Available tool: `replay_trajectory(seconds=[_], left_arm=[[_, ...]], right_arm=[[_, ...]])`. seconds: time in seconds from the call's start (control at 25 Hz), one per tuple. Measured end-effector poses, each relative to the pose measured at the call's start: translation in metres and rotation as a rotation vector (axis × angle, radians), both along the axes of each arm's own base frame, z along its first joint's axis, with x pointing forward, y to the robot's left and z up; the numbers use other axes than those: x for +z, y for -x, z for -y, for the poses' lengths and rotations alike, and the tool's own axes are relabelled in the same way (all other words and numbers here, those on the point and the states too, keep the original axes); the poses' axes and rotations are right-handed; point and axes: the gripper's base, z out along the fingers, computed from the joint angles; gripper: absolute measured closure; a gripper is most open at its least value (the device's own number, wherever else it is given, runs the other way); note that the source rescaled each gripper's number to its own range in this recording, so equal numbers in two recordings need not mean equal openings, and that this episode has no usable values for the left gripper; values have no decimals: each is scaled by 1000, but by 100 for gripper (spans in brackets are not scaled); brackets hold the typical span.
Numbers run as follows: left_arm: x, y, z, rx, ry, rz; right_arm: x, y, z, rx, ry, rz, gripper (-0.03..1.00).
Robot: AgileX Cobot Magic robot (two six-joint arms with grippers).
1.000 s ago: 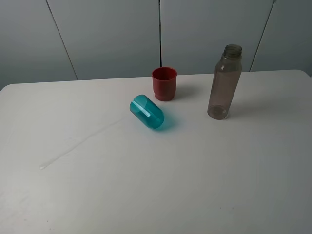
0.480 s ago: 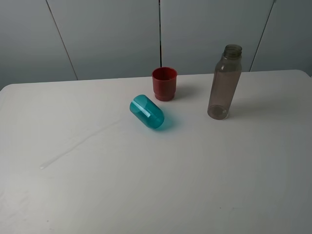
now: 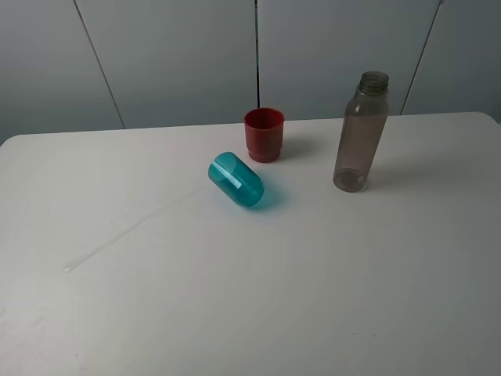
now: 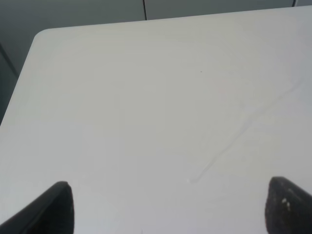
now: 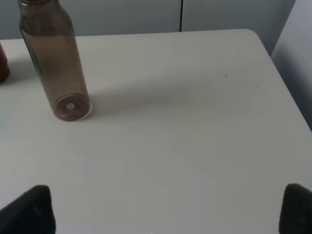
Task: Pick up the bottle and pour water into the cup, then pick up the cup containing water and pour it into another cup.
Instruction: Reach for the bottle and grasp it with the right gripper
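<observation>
The smoky grey-brown bottle (image 3: 360, 133) stands upright and uncapped on the white table (image 3: 250, 298), right of centre; the right wrist view shows the bottle (image 5: 58, 63) too. The teal cup (image 3: 237, 179) lies on its side near the middle. Just behind it the red cup (image 3: 264, 134) stands upright, and a sliver of it (image 5: 3, 66) shows in the right wrist view. Neither arm appears in the high view. My left gripper (image 4: 168, 207) is open over bare table, with nothing between its fingertips. My right gripper (image 5: 165, 209) is open too, well short of the bottle.
A thin pale streak (image 3: 125, 231) runs across the table from the teal cup toward the front left, also seen as a streak (image 4: 234, 141) in the left wrist view. Grey wall panels (image 3: 156, 55) stand behind the table. The table's rounded corners (image 5: 256, 36) show.
</observation>
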Motion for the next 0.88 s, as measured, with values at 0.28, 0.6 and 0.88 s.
replay_trajectory(seconds=[0.28,0.6,0.88], left_arm=[[0,0,0,0,0,0],[0,0,0,0,0,0],[0,0,0,0,0,0]], right_arm=[[0,0,0,0,0,0,-3],[0,0,0,0,0,0,-3],[0,0,0,0,0,0,-3]])
